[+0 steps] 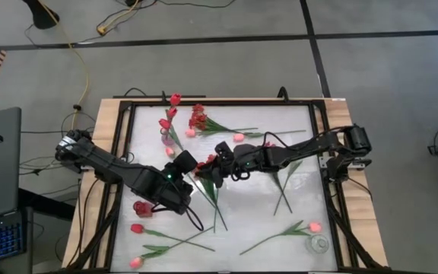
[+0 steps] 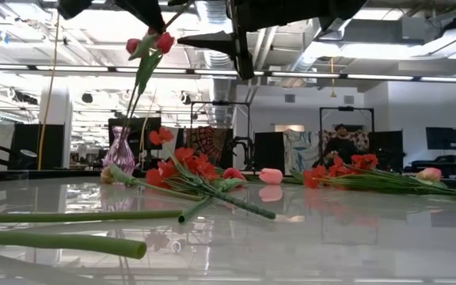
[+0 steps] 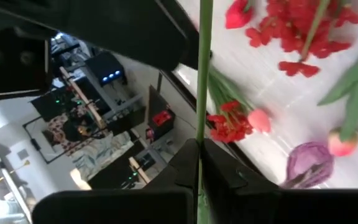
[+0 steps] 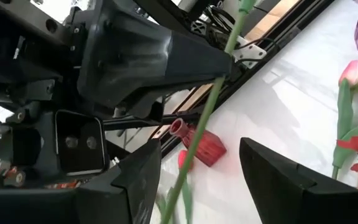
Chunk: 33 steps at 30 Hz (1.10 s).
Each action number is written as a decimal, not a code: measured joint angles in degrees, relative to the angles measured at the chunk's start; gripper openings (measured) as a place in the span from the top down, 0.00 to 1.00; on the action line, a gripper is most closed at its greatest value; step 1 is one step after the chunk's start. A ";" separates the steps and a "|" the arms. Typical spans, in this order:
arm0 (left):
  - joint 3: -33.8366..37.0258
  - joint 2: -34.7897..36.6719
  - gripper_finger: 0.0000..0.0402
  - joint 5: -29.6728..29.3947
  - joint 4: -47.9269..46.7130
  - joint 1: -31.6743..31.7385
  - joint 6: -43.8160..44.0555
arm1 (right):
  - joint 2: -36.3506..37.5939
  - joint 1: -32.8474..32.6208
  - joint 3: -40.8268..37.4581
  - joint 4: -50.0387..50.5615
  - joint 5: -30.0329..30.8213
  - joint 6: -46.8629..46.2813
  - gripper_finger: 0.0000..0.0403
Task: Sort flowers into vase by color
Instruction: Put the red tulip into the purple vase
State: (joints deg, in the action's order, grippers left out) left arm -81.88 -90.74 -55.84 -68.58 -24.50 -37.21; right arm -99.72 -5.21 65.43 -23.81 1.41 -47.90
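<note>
Both arms meet mid-table. Left gripper (image 3: pixel 199 163) clenched on a flower stem (image 3: pixel 202 74), which runs straight out ahead of the fingers. Right gripper (image 4: pixel 199 163) released, fingers straddling that stem without touching, hence nearer for a handover. The red tulips (image 2: pixel 163 41) seen high in the low view stand in the purple vase.
</note>
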 joint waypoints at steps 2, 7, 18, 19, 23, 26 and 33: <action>0.01 0.00 1.00 -1.07 1.59 0.12 -1.56 | 0.00 0.12 0.00 0.17 0.00 0.36 0.39; 0.01 0.00 1.00 -1.41 3.42 0.09 -5.19 | 0.00 0.12 0.00 0.00 0.00 1.70 0.39; 0.01 0.00 1.00 -1.85 3.66 0.12 -6.06 | 0.00 0.10 0.00 0.02 -0.02 3.41 0.63; 0.01 0.00 1.00 -1.85 3.66 0.12 -6.33 | 0.00 0.10 0.00 0.02 -0.02 3.47 0.66; 0.01 0.00 1.00 -1.63 3.66 0.12 -6.50 | 0.00 0.10 0.00 -0.54 -1.08 5.67 0.81; 0.01 0.02 1.00 -0.49 3.57 0.12 -6.22 | -0.04 0.10 -0.04 -0.87 -1.51 5.80 0.91; 0.00 0.02 0.88 0.49 3.59 -0.06 -4.91 | -0.09 0.07 -0.13 -2.16 -1.53 6.51 0.95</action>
State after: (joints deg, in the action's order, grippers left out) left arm -81.88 -90.72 -55.35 -64.99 -24.56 -42.12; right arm -99.81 -5.14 65.30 -25.98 -0.12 -41.39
